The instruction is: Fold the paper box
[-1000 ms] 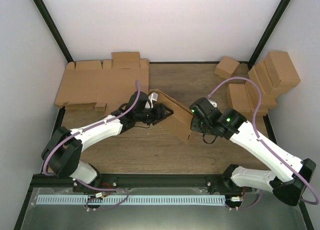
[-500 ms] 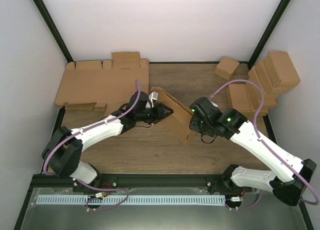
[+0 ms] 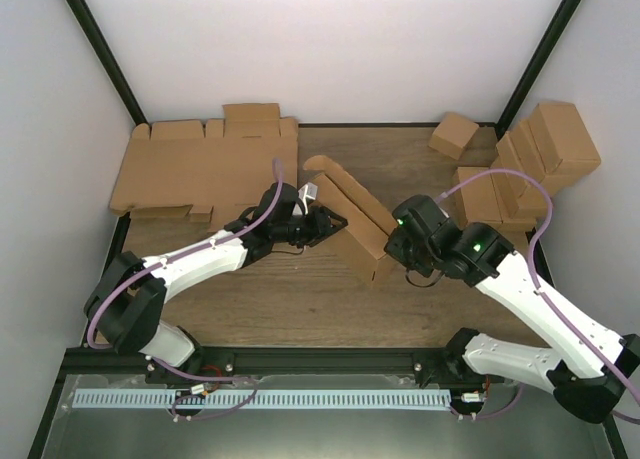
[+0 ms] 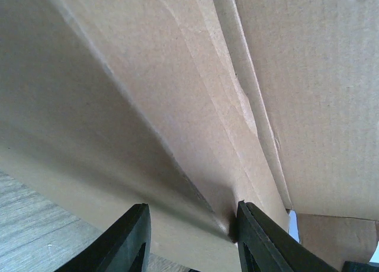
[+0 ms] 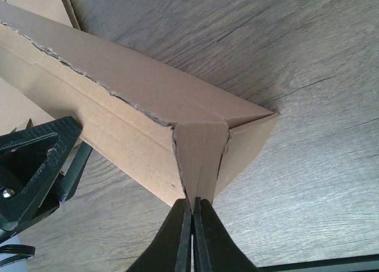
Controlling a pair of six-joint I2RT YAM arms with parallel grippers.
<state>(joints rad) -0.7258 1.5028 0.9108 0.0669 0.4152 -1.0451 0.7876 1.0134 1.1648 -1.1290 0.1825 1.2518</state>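
It looked like a robotics lab test cell. A wood-grain worktop (image 3: 300, 299) was boxed in by plain white panels (image 3: 330, 49) and black frame posts (image 3: 100, 49). Two white robot arms (image 3: 200, 254) were bolted to a metal rail (image 3: 330, 361), trailing purple cables (image 3: 490, 164). Cardboard stock sat staged at the back: flat blanks (image 3: 200, 164) and made-up boxes (image 3: 540, 149).
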